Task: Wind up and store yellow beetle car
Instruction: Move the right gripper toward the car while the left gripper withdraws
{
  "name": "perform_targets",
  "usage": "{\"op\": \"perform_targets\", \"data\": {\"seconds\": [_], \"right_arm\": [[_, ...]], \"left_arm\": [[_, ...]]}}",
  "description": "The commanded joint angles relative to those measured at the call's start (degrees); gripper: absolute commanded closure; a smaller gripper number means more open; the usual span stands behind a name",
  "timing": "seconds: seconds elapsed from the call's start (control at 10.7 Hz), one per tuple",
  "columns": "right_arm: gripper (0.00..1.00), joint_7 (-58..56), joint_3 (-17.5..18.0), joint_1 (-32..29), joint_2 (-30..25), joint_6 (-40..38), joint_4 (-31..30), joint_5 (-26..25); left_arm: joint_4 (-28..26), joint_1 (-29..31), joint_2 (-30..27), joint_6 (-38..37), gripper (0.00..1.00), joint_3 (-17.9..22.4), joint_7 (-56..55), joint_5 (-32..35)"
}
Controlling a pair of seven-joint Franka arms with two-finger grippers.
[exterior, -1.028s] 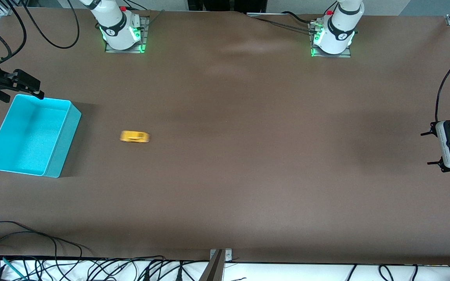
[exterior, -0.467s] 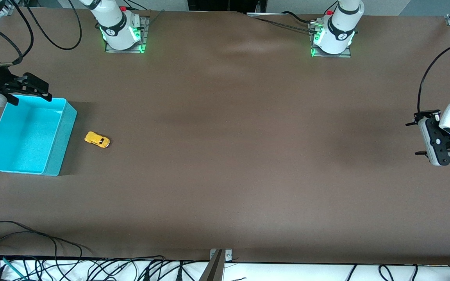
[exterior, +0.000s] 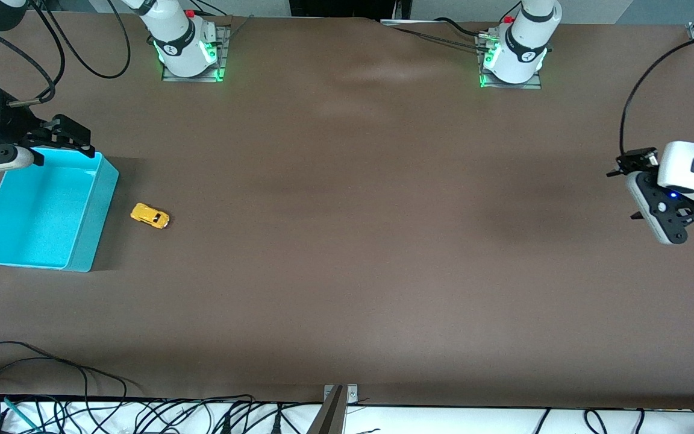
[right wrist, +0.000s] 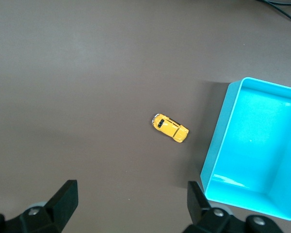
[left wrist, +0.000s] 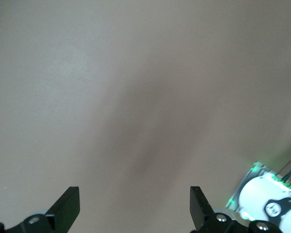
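Your yellow beetle car (exterior: pixel 150 216) has stopped rolling: a second ago it was a blur farther out on the table (exterior: pixel 347 241) toward the left arm's end, and over the last half second it has not budged. It now sits on its wheels just beside the turquoise bin (exterior: pixel 91 241), close to the bin's long wall but apart from it, slightly skewed. To my eye the wind-up run is spent, so what remains is picking the car up and dropping it in the empty bin.

Your right end effector (exterior: pixel 58 147) has swung in and hangs over the bin's corner farthest from the front camera, fingers (right wrist: pixel 63 196) spread, holding nothing, looking down on car and bin. Your left end effector (exterior: pixel 624 190), well apart from the bin at the left arm's end of the table, is turning away, fingers (left wrist: pixel 68 206) apart and empty.
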Motion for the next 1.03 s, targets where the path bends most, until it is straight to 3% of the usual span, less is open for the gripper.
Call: {"op": "perform_targets", "data": {"seconds": [0.0, 0.28, 0.47, 0.56, 0.75, 0.93], "right_arm": [[0.0, -4.9, -0.2, 0.9, 1.8, -0.4, 0.2, 1.0], [0.0, -15.0, 2.5, -0.8, 3.2, 4.1, -3.9, 0.7], [0.0, -25.2, 3.5, -2.9, 2.7, 8.8, -9.4, 0.3], [0.0, -30.3, 3.5, -3.8, 2.8, 11.2, -11.0, 0.3], [0.0, -38.7, 3.5, -5.2, 3.1, 15.8, -14.1, 0.2], [0.0, -43.6, 5.6, -7.0, 3.3, 21.5, -17.8, -1.3]], "left_arm": [[-1.9, -2.4, -5.0, -2.5, 0.0, -0.9, -12.9, -2.3], [-7.7, -12.2, -12.5, -1.2, 0.0, 5.4, -28.5, -3.0], [-15.3, -13.9, -20.2, 10.0, 0.0, 8.5, -32.4, -3.3], [-19.4, -15.4, -23.9, 11.8, 0.0, 9.7, -33.7, -3.2], [-19.7, -18.0, -24.2, 11.1, 0.0, 13.4, -44.8, -5.1], [-17.3, -17.2, -22.1, 8.8, 0.0, 13.6, -45.8, -6.6]]}}
